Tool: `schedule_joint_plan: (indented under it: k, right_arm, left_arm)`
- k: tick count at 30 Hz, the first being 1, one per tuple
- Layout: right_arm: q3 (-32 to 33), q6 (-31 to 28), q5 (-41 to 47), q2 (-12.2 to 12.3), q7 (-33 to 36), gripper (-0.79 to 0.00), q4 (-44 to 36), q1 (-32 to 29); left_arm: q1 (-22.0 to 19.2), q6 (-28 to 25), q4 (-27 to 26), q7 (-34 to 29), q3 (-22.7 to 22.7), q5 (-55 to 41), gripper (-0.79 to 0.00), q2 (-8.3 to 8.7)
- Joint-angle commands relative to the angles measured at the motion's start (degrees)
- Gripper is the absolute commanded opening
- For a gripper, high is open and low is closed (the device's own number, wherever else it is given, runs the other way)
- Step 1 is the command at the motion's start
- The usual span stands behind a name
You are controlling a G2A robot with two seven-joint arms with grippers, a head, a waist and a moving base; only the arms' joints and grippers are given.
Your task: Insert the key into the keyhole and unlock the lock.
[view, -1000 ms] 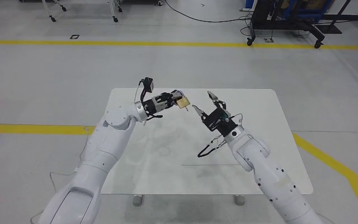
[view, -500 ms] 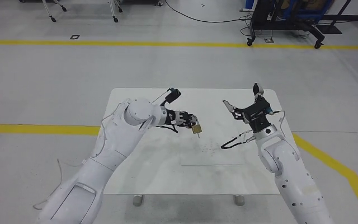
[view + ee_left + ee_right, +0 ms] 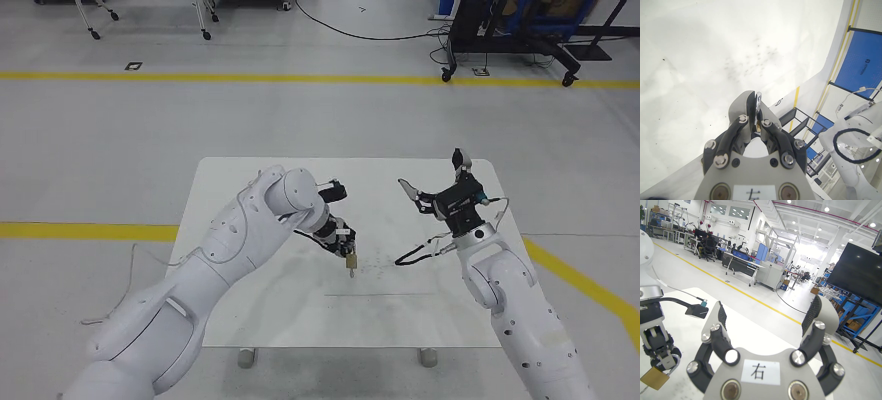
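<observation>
A brass padlock [image 3: 351, 261] hangs over the middle of the white table [image 3: 440, 300] from its steel shackle [image 3: 675, 366]. My left gripper [image 3: 342, 240] is shut on that shackle [image 3: 758, 102], the pads pressed flat against it. A thin bit of metal, probably the key [image 3: 643, 388], sticks out under the lock body [image 3: 654, 380]. My right gripper [image 3: 432, 175] is held up over the table's far right part, well apart from the lock. Its fingers [image 3: 720, 313] are spread wide open with nothing between them.
The tabletop shows faint dark scuff marks [image 3: 753, 60] near its middle and nothing else lies on it. Beyond the table are a yellow floor line [image 3: 300, 77], a black wheeled stand [image 3: 510, 45] and workbenches [image 3: 738, 262] farther off.
The left arm has swung the padlock from the far middle of the table towards the centre and lower. The right gripper drew back to the right, then stayed still and open.
</observation>
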Motion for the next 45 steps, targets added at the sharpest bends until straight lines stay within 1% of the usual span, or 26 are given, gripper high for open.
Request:
schedule_joint_plan:
  k: [1,8,14,15,16,17,19,20,21,25,28,31,34,36,37,38,40,41,43,45]
  right_arm:
    - [0.0,0.0,0.0,0.0,0.0,0.0,0.0,0.0]
    - [0.0,0.0,0.0,0.0,0.0,0.0,0.0,0.0]
    - [0.0,0.0,0.0,0.0,0.0,0.0,0.0,0.0]
    - [0.0,0.0,0.0,0.0,0.0,0.0,0.0,0.0]
    - [0.0,0.0,0.0,0.0,0.0,0.0,0.0,0.0]
    - [0.0,0.0,0.0,0.0,0.0,0.0,0.0,0.0]
    - [0.0,0.0,0.0,0.0,0.0,0.0,0.0,0.0]
    - [0.0,0.0,0.0,0.0,0.0,0.0,0.0,0.0]
    - [0.0,0.0,0.0,0.0,0.0,0.0,0.0,0.0]
    - [0.0,0.0,0.0,0.0,0.0,0.0,0.0,0.0]
    - [0.0,0.0,0.0,0.0,0.0,0.0,0.0,0.0]
    - [0.0,0.0,0.0,0.0,0.0,0.0,0.0,0.0]
    - [0.0,0.0,0.0,0.0,0.0,0.0,0.0,0.0]
    - [0.0,0.0,0.0,0.0,0.0,0.0,0.0,0.0]
    - [-0.4,-0.6,-0.2,0.0,-0.2,0.0,-0.1,0.0]
    - [-0.8,-0.7,0.2,-0.1,-0.6,0.0,0.2,0.1]
    - [-0.9,0.1,2.6,-0.4,-1.0,0.0,1.2,0.5]
    - [-0.6,1.0,4.2,-0.6,-1.5,0.0,1.5,0.7]
    - [0.9,3.1,8.1,-0.8,-3.1,0.0,2.0,0.7]
    - [3.0,3.4,11.8,-0.9,-6.4,0.0,2.7,0.4]
  left_arm:
    - [-0.6,0.3,0.7,0.3,0.7,0.1,-0.782,-0.58]
    - [-2.3,3.1,3.4,1.3,2.6,1.7,-0.785,-2.17]
    - [-3.7,7.8,5.9,-0.1,5.3,2.8,-0.785,-4.31]
    - [-3.9,8.2,6.5,-0.2,5.5,2.6,-0.699,-4.67]
    - [-4.2,8.6,7.1,-0.4,5.7,2.3,-0.517,-5.02]
    - [-4.4,8.8,7.8,-0.9,5.8,1.9,-0.274,-5.36]
    - [-5.0,8.6,9.0,-1.8,6.3,1.8,-0.052,-5.97]
    - [-5.2,8.2,9.5,-1.9,6.5,1.8,-0.015,-6.24]
    - [-5.4,7.9,10.0,-2.0,6.5,1.4,0.0,-6.48]
    - [-6.3,6.7,12.1,-2.0,5.9,0.7,0.0,-6.97]
    - [-7.1,5.8,12.9,-0.4,4.3,-0.3,0.0,-6.79]
    - [-7.7,4.2,12.8,2.5,1.8,-1.4,0.0,-6.06]
    - [-7.6,1.1,11.0,7.1,-1.7,-2.5,0.0,-4.77]
    - [-7.0,-1.9,8.8,12.1,-4.4,-2.1,0.0,-3.55]
    - [-6.6,-3.9,6.8,16.5,-5.9,-0.9,0.0,-2.81]
    - [-5.6,-6.3,3.9,21.8,-7.9,0.2,0.0,-1.95]
    - [-2.2,-10.6,-2.9,29.0,-12.0,3.0,0.0,0.17]
    - [-0.2,-11.5,-6.8,32.2,-14.0,6.1,0.0,1.38]
    - [4.6,-11.0,-15.6,36.6,-18.3,12.3,0.0,3.7]
    - [10.0,-9.9,-24.9,40.0,-22.7,19.0,0.0,5.79]
